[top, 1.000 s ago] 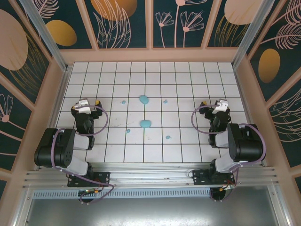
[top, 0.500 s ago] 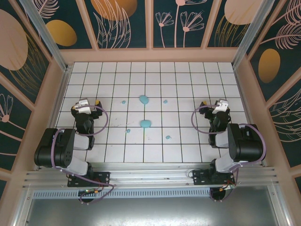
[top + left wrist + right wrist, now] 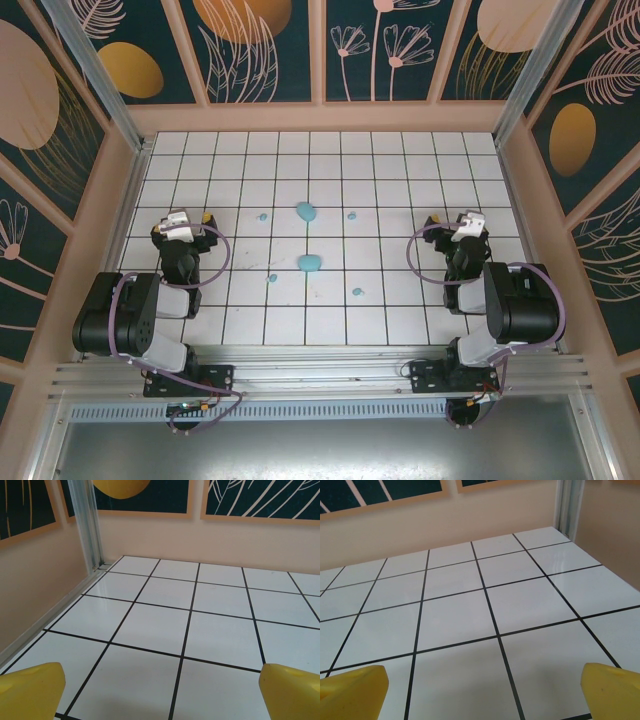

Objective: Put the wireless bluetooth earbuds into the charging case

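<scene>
The table [image 3: 400, 170] is surfaced with glossy white tiles that catch soft reflections, divided by thin matt black lines. The walls [image 3: 225, 540] look matt and painted peach, with a brushed-metal post [image 3: 87, 525] in the corner and a ribbed aluminium rail [image 3: 320, 362] along the near edge. The earbuds [image 3: 357, 293] and cases [image 3: 309, 263] look like smooth light-blue plastic. The left gripper [image 3: 160, 700] and the right gripper [image 3: 480, 695] have fingers [image 3: 30, 692] of smooth, matt yellow plastic. The arm housings [image 3: 115, 318] are black with a slight sheen.

No readable text, labels, numbers in any view.
</scene>
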Controlling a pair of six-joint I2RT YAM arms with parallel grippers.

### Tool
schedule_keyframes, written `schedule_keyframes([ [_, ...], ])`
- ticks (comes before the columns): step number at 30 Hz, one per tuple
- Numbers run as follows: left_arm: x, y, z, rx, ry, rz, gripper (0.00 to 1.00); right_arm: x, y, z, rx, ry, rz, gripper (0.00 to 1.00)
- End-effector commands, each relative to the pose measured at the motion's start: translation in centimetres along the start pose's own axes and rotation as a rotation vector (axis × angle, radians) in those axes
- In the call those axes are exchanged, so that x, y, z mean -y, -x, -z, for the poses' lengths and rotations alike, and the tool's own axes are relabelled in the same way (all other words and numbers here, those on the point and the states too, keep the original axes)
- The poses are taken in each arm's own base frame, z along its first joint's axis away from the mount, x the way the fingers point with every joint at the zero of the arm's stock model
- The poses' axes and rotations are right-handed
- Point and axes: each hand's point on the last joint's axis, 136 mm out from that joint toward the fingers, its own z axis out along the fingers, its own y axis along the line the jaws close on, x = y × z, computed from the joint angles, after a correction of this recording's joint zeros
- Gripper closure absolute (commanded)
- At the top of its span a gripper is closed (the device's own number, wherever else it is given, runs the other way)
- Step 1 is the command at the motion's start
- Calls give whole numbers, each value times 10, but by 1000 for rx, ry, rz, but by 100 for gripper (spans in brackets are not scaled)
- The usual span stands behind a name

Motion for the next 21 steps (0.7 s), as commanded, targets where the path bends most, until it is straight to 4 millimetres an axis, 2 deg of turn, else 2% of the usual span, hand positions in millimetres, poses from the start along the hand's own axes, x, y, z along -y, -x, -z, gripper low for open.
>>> schedule_keyframes([
  [1, -3, 17, -3, 41, 19, 40, 2, -21, 18, -9, 12, 96, 42, 1],
  [8, -12, 28, -7, -59, 93, 112, 2, -50, 39, -19, -86, 186, 88, 1],
  [12, -2, 22, -5, -187, 48, 120, 1, -81, 41, -21, -176, 237, 110, 1],
  [15, 13, 21, -1, -293, -23, 142, 1, -128, 39, -12, -213, 336, 164, 4],
  [16, 22, 24, 2, -314, -71, 144, 2, -149, 36, -6, -227, 389, 191, 5],
  [21, 52, 36, 20, -336, -257, 150, 1, -241, 4, 31, -332, 619, 340, 11],
])
